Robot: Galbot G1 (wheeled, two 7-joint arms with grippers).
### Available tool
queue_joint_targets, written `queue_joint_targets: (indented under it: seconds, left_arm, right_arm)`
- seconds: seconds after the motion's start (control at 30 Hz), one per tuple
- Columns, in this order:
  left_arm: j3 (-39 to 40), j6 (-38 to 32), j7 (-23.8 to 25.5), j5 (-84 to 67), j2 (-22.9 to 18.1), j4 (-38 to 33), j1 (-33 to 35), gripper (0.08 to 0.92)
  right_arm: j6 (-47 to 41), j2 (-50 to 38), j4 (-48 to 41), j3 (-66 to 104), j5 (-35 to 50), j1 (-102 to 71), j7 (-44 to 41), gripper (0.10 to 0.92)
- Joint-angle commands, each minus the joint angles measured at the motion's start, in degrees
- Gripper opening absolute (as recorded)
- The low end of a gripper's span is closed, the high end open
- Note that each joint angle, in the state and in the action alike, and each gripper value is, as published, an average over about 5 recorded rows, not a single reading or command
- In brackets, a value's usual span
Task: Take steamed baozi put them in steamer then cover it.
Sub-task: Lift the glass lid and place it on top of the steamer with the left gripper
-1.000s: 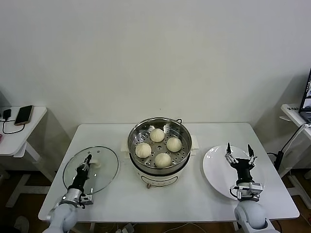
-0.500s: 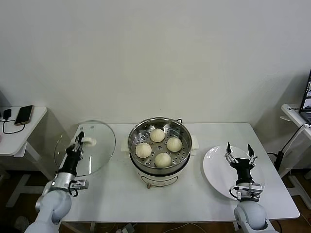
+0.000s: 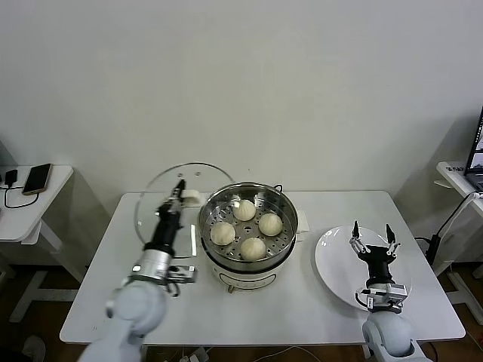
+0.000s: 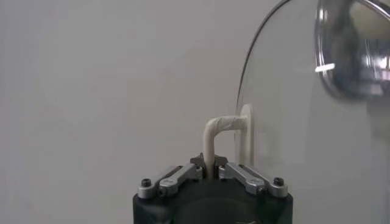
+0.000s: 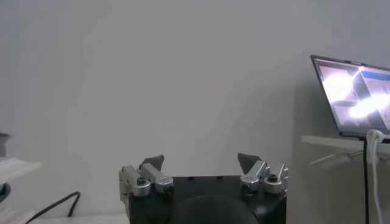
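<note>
White table (image 3: 302, 317): steamer (image 3: 248, 226) centre, white plate (image 3: 336, 264) right.

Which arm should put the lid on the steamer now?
Left. The left gripper is shut on the cover beside the steamer; the right gripper hangs open over the plate.

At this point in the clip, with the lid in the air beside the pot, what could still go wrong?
The left gripper pinches only the thin white handle of the glass cover, which is tilted a little, so it could swing or slip. Its rim is close to the steamer wall and might knock it. The cover could land off-centre over the four baozi.
</note>
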Motion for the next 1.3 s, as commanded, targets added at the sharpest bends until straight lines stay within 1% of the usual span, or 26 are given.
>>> queue_joint_targets:
  seconds: [0.03,0.17,0.33,0.47,0.73,0.93,1.3]
  left_arm:
    - [22.53,17.55,14.34,10.93,-9.35,0.81,-8.60,0.190]
    - [24.41,18.41,15.46,13.22,-11.83,4.50,-10.88,0.190]
    - [24.66,18.69,15.83,15.03,-14.56,8.13,-12.17,0.190]
    - [24.34,18.64,15.70,15.84,-15.83,10.73,-12.60,0.190]
    - [22.64,17.48,15.15,18.07,-16.56,15.74,-13.27,0.190]
    - [21.30,16.64,14.28,18.78,-16.52,18.10,-13.69,0.190]
    - [19.41,16.01,13.88,19.08,-16.20,18.76,-14.34,0.190]
  right_arm:
    - [0.32,0.62,-1.66,0.37,-0.35,0.31,0.14,0.823]
    - [0.52,1.02,-2.67,0.75,-0.68,0.69,0.08,0.823]
    - [0.60,1.65,-3.21,1.09,-0.97,0.82,0.07,0.823]
    - [0.64,2.07,-3.50,1.12,-1.24,0.84,0.06,0.823]
    - [0.71,2.43,-3.69,1.05,-1.54,0.89,0.01,0.823]
    - [0.73,2.53,-3.57,1.00,-1.73,0.84,-0.01,0.823]
    - [0.77,2.46,-3.80,0.85,-2.10,0.86,-0.13,0.823]
